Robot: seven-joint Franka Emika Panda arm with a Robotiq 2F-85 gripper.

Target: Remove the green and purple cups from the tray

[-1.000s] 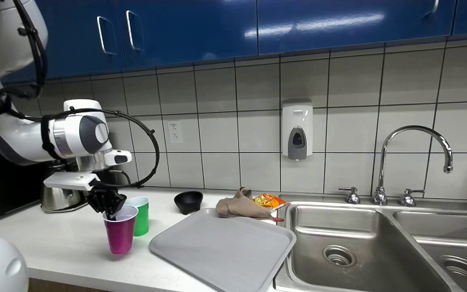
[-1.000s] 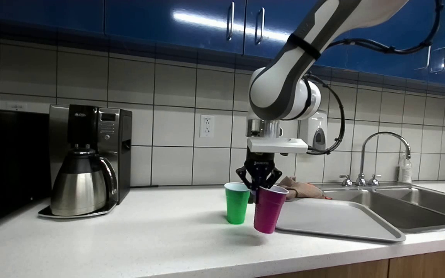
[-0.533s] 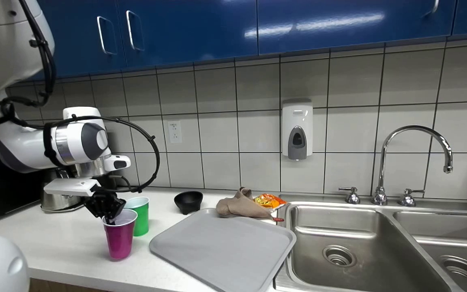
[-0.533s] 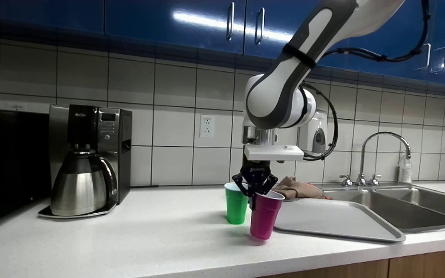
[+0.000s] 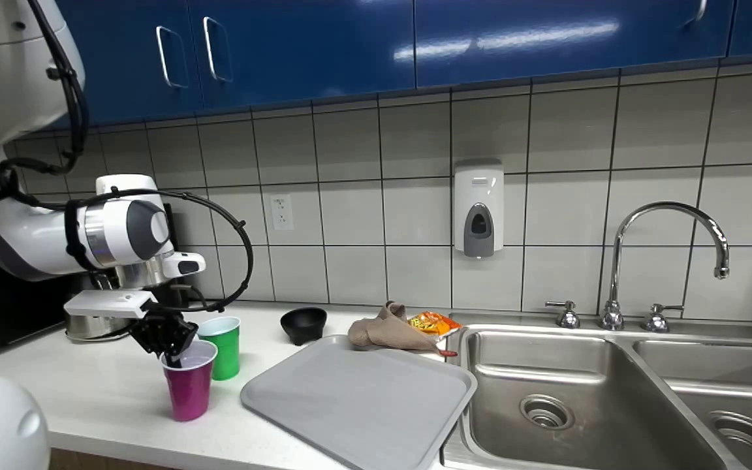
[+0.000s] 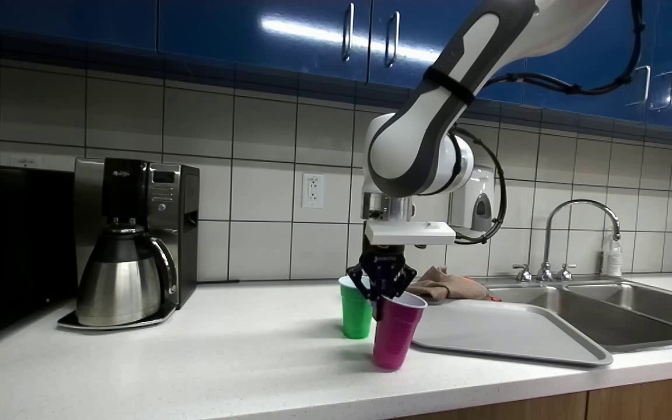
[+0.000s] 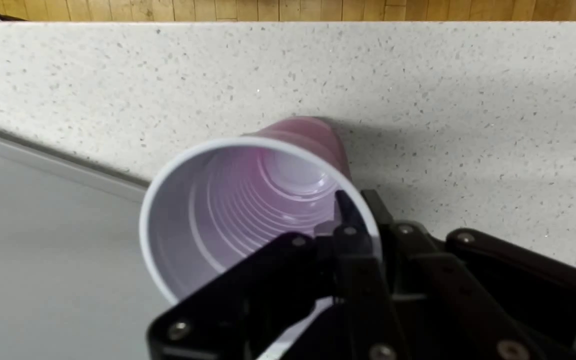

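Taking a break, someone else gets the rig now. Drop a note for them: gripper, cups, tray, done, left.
Gripper: starting to open on the purple cup, at its rim.
Purple cup is tilted, base over the counter beside the tray; can't tell if it touches down.
Green cup: upright on the counter.
Done: both cups off the tray.
Left: probably just set purple down level, finish letting go, back off gently so it doesn't tip.
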